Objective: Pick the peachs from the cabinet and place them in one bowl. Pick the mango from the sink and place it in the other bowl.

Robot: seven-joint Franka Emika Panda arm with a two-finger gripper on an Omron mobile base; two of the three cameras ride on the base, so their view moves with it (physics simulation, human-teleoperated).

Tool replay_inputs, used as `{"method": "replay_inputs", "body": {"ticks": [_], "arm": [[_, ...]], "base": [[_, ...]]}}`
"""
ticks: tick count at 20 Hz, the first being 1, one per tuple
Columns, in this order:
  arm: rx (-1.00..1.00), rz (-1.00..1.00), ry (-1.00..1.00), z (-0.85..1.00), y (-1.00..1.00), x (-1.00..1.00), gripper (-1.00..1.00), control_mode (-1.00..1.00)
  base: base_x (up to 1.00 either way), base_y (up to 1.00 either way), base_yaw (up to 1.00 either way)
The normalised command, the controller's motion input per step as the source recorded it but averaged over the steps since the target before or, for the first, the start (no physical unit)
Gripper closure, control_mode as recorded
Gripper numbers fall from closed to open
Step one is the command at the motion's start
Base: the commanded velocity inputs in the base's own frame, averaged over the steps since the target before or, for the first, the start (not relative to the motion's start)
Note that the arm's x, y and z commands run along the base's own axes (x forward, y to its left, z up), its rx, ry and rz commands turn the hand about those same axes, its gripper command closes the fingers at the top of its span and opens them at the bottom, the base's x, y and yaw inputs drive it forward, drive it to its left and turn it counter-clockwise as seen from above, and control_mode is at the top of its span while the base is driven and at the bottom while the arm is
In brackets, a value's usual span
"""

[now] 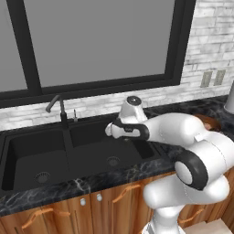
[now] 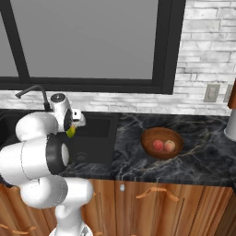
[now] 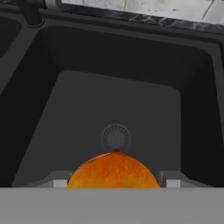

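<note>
Mango (image 3: 113, 171) pinched in jaws, arm bent low above sink (image 1: 27, 151) right basin.

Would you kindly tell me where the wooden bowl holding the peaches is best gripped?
Probably at its near rim, from straight above, one jaw inside and one outside: the wooden bowl stands upright and looks too wide to span, and the peaches sit mid-bowl, leaving the rim free.

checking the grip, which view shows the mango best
The hand view: the mango sits large and orange between the tool's tips, above the sink. The right base view shows a yellow-green sliver by the arm; the left base view barely shows it.
</note>
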Motion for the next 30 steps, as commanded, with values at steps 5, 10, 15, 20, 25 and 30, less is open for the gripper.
{"method": "replay_inputs", "body": {"ticks": [5, 10, 15, 20, 25, 30], "arm": [[-0.06, 0.0, 0.06, 0.54, 0.0, -0.3, 1.0, -1.0], [-0.03, 0.0, 0.1, 0.41, -0.03, -0.37, 1.0, -1.0], [0.0, 0.0, 0.21, 0.39, -0.07, -0.31, 1.0, -1.0], [0.0, 0.0, 0.14, 0.24, -0.09, -0.29, 1.0, -1.0], [-0.03, 0.0, 0.04, 0.15, -0.14, -0.25, 1.0, -1.0], [-0.04, -0.01, 0.05, 0.02, -0.17, -0.2, 1.0, -1.0]], "base": [[0.0, 0.0, 0.0], [0.0, 0.0, 0.0], [0.0, 0.0, 0.0], [0.0, 0.0, 0.0], [0.0, 0.0, 0.0], [0.0, 0.0, 0.0]]}}
